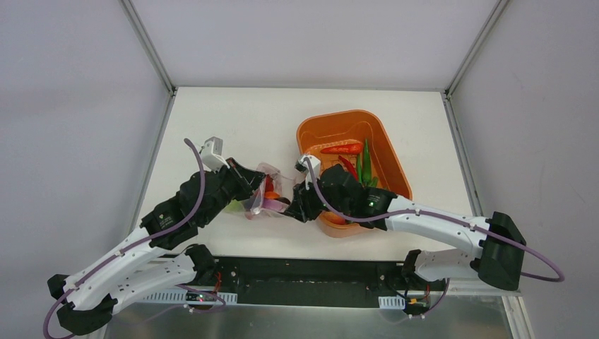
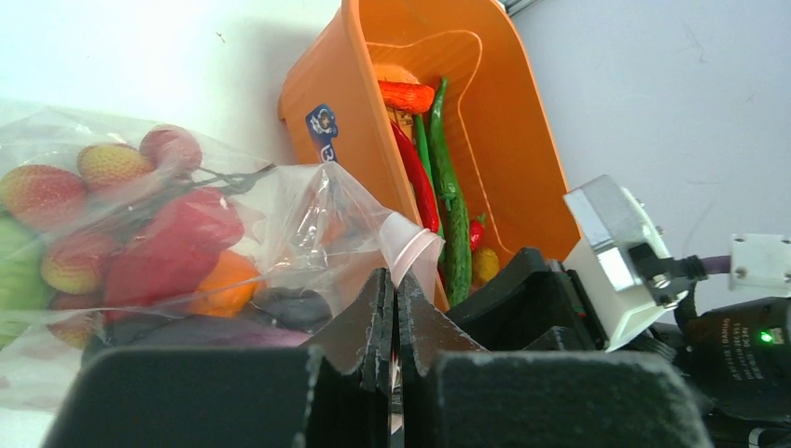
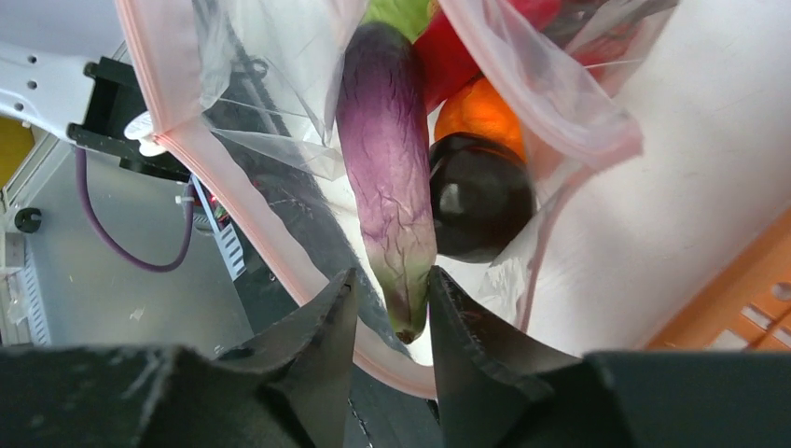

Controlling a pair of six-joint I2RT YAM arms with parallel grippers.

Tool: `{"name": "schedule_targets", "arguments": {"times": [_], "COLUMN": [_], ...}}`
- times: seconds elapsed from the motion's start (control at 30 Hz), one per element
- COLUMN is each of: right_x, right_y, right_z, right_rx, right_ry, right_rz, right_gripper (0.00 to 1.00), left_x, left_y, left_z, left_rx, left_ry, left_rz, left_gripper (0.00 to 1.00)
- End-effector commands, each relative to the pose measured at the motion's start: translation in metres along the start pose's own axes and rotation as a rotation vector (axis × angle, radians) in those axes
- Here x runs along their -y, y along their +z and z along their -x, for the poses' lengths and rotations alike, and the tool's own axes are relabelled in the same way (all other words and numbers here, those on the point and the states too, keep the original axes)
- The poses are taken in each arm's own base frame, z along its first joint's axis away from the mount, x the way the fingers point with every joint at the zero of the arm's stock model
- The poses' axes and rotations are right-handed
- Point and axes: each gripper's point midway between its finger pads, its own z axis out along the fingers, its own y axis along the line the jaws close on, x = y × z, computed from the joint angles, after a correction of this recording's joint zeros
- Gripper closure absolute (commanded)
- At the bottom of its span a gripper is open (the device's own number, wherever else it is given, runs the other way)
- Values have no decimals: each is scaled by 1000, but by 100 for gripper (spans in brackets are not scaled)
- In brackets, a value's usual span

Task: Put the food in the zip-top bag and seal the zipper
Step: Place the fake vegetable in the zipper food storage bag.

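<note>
Two containers are seen on the counter [image 1: 233, 120]: bag [image 1: 274, 185] and tub [image 1: 337, 114], just beside each other, with the bag to the left of the tub and between both hands.

Bag film is pinched near the mouth by the left hand [image 2: 393, 285], its fingers clamped flat together on the clear plastic. Food packed in the bag: red-yellow fruits [image 2: 42, 191], red pepper [image 2: 182, 238], orange piece [image 2: 228, 280], light green piece [image 2: 14, 271] and dark round piece [image 3: 480, 191].

Eggplant [image 3: 384, 140] is about to be gripped at its stem end by the right hand [image 3: 392, 275], with a finger on either side. Its far half is passed through the open mouth and the stem end is left outside. Zipper [image 3: 233, 201] is seen unsealed, the pink strip looping wide around the eggplant.

Tub is loaded with red chili [image 2: 420, 182], green pod [image 2: 452, 205], orange-red piece [image 2: 406, 95] and small yellow piece [image 2: 485, 266]. A blue sticker [image 2: 322, 123] is seen on the tub's outer wall.
</note>
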Motion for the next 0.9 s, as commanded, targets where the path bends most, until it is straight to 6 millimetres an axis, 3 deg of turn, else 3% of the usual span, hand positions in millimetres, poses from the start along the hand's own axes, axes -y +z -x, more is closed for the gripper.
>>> {"name": "schedule_targets", "arguments": {"times": [0.0,0.03,0.1,0.23,0.37,0.57,0.87], "right_x": [-21,-21,-25,-27,-34,-32,-18], "right_y": [8,9,10,10,11,26,48], "right_z": [15,16,18,31,44,48,48], "right_rx": [26,25,31,83,152,163,242], "right_ry": [-22,-22,-25,-3,42,94,25], "right_rz": [101,107,123,118,148,137,-37], "right_gripper": [66,68,81,88,90,91,92], "left_x": [13,13,14,16,17,21,27], "left_y": [-6,-7,-9,-10,-7,-4,-5], "left_z": [14,15,18,21,18,12,12], "left_rx": [30,34,38,43,31,6,2], "left_ry": [-2,0,8,11,12,13,-15], "left_rz": [-32,-32,-29,-33,-37,-49,-82], "left_gripper": [100,100,100,100,100,100,100]}}
